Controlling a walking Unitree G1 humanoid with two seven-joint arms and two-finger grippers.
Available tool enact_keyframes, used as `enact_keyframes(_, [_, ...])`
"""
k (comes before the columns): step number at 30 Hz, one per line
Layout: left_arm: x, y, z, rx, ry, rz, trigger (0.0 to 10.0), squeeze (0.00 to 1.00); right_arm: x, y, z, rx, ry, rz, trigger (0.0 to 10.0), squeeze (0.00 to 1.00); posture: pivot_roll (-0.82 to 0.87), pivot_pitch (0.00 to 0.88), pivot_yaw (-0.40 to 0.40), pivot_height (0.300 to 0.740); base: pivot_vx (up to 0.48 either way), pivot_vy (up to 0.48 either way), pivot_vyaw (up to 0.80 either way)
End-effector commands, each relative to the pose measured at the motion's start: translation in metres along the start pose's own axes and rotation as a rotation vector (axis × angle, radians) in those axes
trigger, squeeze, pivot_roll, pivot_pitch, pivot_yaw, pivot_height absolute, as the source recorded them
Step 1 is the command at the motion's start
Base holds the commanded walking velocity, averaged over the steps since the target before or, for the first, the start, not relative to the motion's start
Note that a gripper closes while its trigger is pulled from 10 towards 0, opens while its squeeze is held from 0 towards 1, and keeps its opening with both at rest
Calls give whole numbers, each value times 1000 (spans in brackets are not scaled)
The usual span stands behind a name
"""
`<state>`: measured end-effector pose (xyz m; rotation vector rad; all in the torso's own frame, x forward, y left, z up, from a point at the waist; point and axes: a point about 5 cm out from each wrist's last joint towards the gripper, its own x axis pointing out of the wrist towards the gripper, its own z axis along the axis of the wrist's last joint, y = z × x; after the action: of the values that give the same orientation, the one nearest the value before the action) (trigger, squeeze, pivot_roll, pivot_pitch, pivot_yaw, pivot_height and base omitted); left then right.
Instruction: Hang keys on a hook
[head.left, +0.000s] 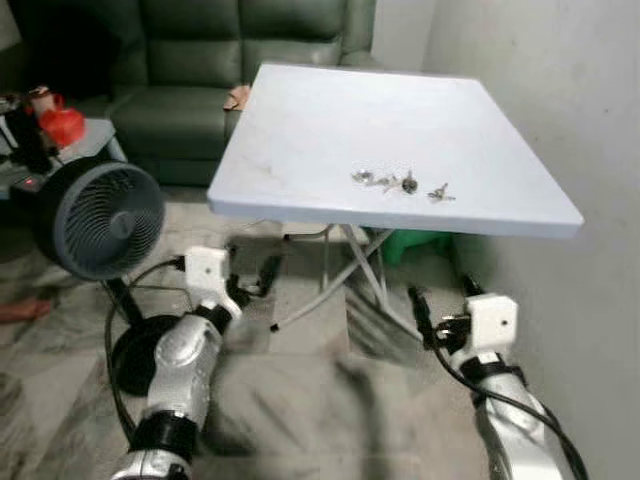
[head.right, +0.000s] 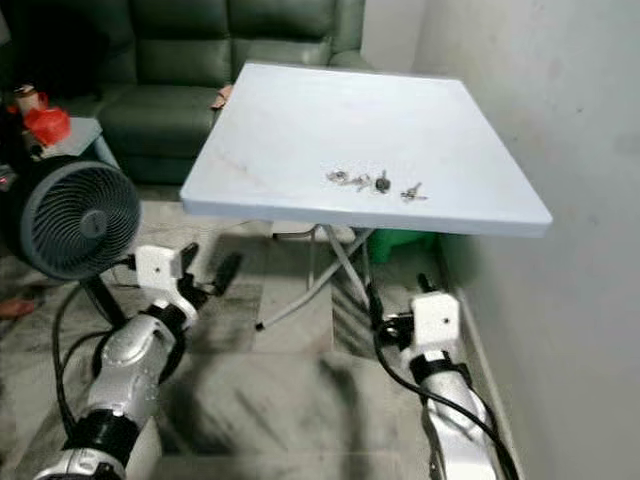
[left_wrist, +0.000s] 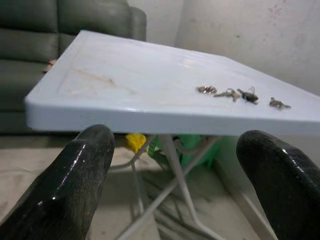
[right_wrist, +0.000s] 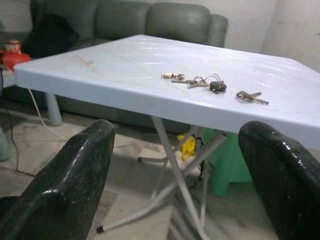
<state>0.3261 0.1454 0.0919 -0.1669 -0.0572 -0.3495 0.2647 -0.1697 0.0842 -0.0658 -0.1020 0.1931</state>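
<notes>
Left eye view: a dark grey floor fan stands on the tiled floor at the far left, with a red object on a small side surface behind it and a dark green sofa against the back. Next comes the left gripper, held beside the fan, a little higher than the bench top and in front of the near edge of the bench; its jaws are released, spread wide and holding nothing, as the left wrist view confirms with both black fingers well apart in front of the bench edge. The pale blue folding bench occupies the centre, its metal legs crossed beneath it. The keys lie flat on the bench top, toward its near right part, as a main bunch with a dark-headed key and a smaller separate key just beside it to the right. A green container sits on the floor under the bench. Further right, the right gripper is also held a little higher than the bench top, in front of the near bench edge and well apart from the keys; its jaws are likewise released and empty, fingers spread in the right wrist view. A plain white wall closes the scene on the right.
</notes>
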Motion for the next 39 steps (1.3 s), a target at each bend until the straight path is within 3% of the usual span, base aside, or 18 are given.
enact_keyframes(1, [5,-10,1,3,-1,-35,10000,0,-3,-8,0,13,5,-28,10000,0,-41,16,-19,740,337,0,0])
enact_keyframes(6, [5,-10,1,2,0,-33,10000,0,-2,-6,1,16,2,-14,10000,0,-39,20,-23,740,326,0,0])
enact_keyframes(7, [5,-11,1,7,0,-34,10000,0,-2,-5,2,-58,12,5,10000,0,-39,20,-23,740,319,0,0])
enact_keyframes(11, [6,-10,2,6,-2,-30,10000,0,0,-4,3,-58,6,18,10000,0,-39,20,-23,740,313,0,400])
enact_keyframes(18, [7,-11,2,6,-3,-28,10000,0,0,-3,4,20,-9,23,10000,0,-39,19,-25,740,303,0,457])
enact_keyframes(39, [8,-11,2,5,-9,-10,10000,0,2,-3,5,-7,-4,72,10000,0,-35,18,-42,740,294,0,0])
